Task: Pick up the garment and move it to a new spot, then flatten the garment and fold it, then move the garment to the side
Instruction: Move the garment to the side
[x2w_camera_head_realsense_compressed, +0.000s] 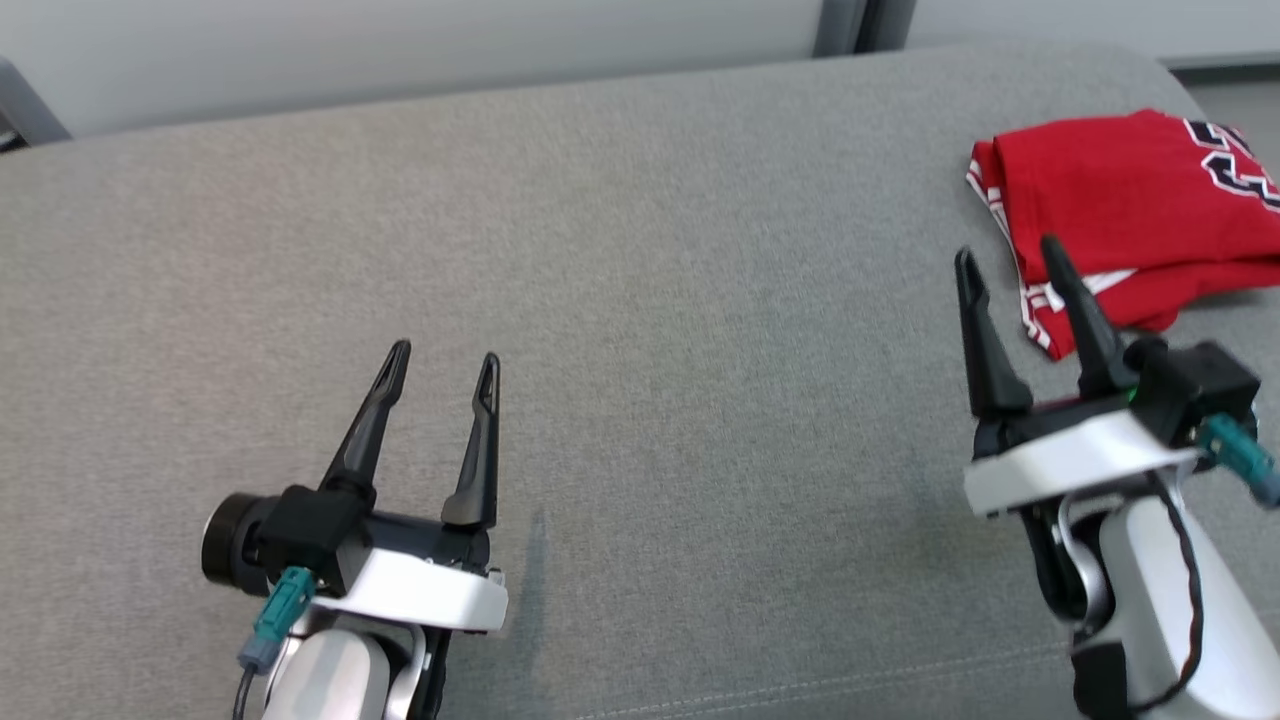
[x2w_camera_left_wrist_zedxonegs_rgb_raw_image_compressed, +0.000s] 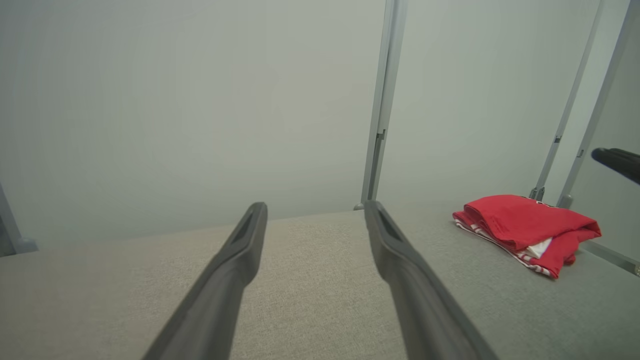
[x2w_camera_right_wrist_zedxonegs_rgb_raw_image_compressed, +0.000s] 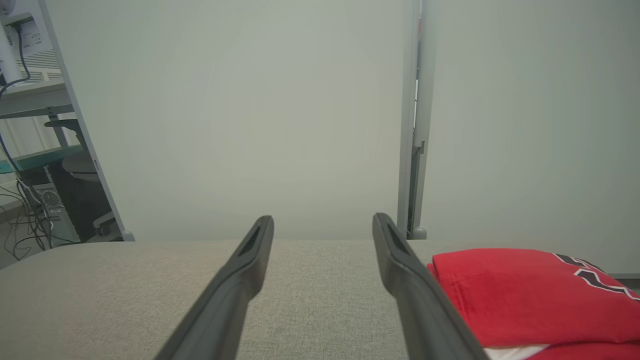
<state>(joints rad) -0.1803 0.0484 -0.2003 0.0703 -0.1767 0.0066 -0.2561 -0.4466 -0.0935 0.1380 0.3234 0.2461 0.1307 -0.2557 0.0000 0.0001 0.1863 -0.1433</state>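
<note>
Lying folded: red garment (x2w_camera_head_realsense_compressed: 1130, 200), black-white lettering (x2w_camera_head_realsense_compressed: 1240, 172) cropped, unreadable.

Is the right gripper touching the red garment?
Apart. In the left wrist view the right gripper shows a finger clear above the garment, wall between them.

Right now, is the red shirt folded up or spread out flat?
Folded. The red shirt lies in a small bundle, with stacked layers and striped trim showing at its edge.

Soft red cloth garment (x2w_camera_head_realsense_compressed: 1130, 200), coarse matt grey woven fabric surface (x2w_camera_head_realsense_compressed: 640, 300), matt black plastic-looking end effector fingers (x2w_camera_head_realsense_compressed: 375, 420)
</note>
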